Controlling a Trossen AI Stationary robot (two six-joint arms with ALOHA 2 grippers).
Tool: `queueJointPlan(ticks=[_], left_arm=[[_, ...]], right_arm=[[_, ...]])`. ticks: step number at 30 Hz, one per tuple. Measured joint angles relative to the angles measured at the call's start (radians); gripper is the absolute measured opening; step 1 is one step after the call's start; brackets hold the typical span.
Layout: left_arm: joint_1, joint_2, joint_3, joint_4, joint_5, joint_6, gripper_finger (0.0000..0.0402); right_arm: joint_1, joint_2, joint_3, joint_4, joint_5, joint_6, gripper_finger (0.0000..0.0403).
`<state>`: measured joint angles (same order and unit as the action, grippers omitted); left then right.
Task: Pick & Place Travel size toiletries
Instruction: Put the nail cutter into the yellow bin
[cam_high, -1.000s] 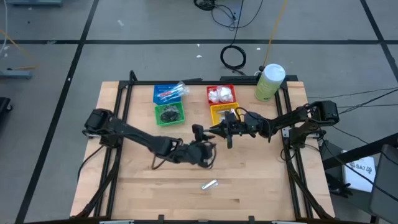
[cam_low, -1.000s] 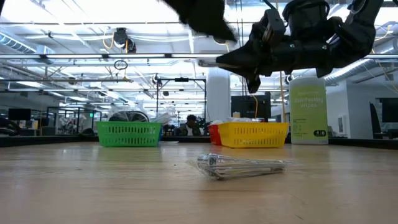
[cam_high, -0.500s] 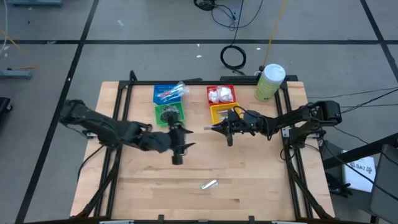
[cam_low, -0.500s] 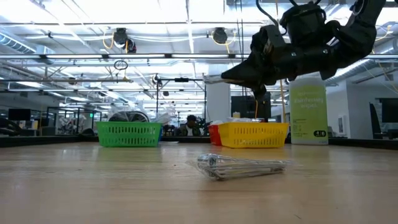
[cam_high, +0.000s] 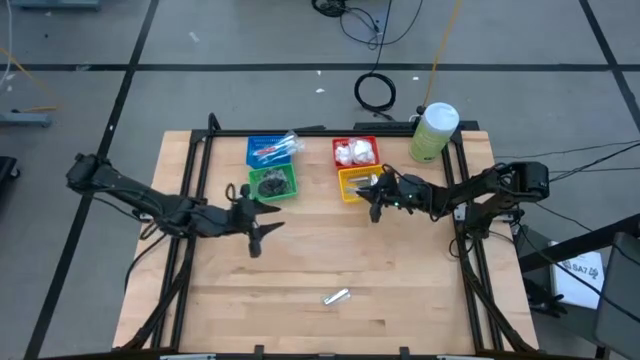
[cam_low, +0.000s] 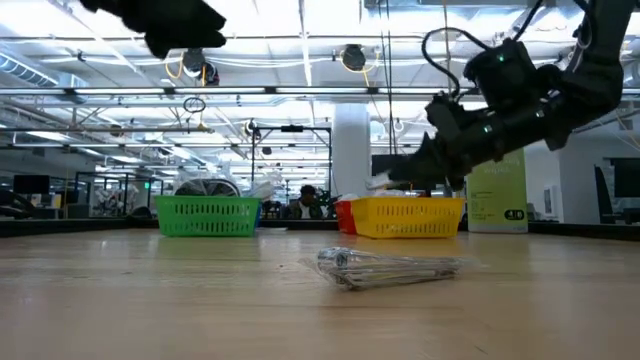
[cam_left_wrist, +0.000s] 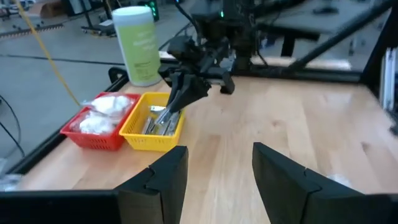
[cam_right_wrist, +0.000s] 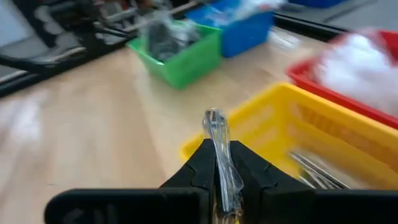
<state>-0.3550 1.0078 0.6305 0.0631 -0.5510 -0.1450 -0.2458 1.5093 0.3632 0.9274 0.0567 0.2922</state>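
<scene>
The right gripper (cam_high: 374, 197) hangs above the near-left corner of the yellow basket (cam_high: 349, 176), clamped tight on a small silver tube (cam_right_wrist: 219, 146). In the right wrist view the tube stands up between the two dark fingers (cam_right_wrist: 202, 163), its end poking out over the basket's rim. From the left wrist view that same gripper (cam_left_wrist: 176, 99) tilts down toward the yellow basket (cam_left_wrist: 141, 132), where more silver tubes (cam_left_wrist: 160, 120) already lie.

Over on the left side, the left gripper (cam_high: 252, 222) hovers above bare table just near of the green basket (cam_high: 288, 189). Its fingers (cam_left_wrist: 157, 178) stand apart with nothing between them — partly open and empty.

One more silver tube (cam_high: 336, 296) lies flat on the table (cam_high: 400, 290) toward the near edge, well apart from both arms; in the low view it sits alone in the foreground (cam_low: 385, 267).

At the far side sit the four baskets: blue (cam_high: 255, 143) with wrapped toothbrushes (cam_high: 277, 149) sticking out, green with dark discs (cam_high: 269, 182), red (cam_high: 339, 144) with white puffy packets (cam_high: 354, 152), and yellow just near of the red. A pale-green canister (cam_high: 433, 132) with a white lid stands at the far right corner.
</scene>
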Motion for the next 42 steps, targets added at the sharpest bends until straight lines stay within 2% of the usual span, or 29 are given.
queueJointPlan(ticks=[5, 9, 18, 29, 31, 35, 42], left_arm=[[0.002, -0.071, -0.079, 0.064, -0.002, -0.046, 0.0175], [0.002, -0.071, -0.092, 0.071, -0.007, -0.048, 0.0175], [0.008, -0.064, -0.091, 0.070, -0.002, -0.059, 0.0175], [0.008, -0.064, -0.091, 0.069, 0.000, -0.103, 0.0175], [0.008, -0.064, -0.091, 0.069, 0.001, -0.124, 0.0175], [0.008, -0.052, -0.090, 0.069, 0.051, -0.241, 0.0175], [0.001, 0.134, -0.089, 0.128, 0.139, -0.331, 0.0175]], right_arm=[[-0.036, 0.000, -0.035, 0.003, 0.042, 0.009, 0.0019], [-0.036, 0.000, -0.043, 0.003, 0.130, 0.001, 0.0025], [-0.036, 0.000, -0.044, 0.026, 0.205, 0.036, 0.0091], [-0.016, 0.000, -0.044, 0.094, 0.198, 0.058, 0.0189], [-0.005, 0.000, -0.044, 0.134, 0.162, 0.043, 0.0201], [0.018, 0.000, -0.044, 0.250, 0.072, 0.025, 0.0212], [0.066, 0.000, -0.044, 0.340, 0.069, -0.025, 0.0209]])
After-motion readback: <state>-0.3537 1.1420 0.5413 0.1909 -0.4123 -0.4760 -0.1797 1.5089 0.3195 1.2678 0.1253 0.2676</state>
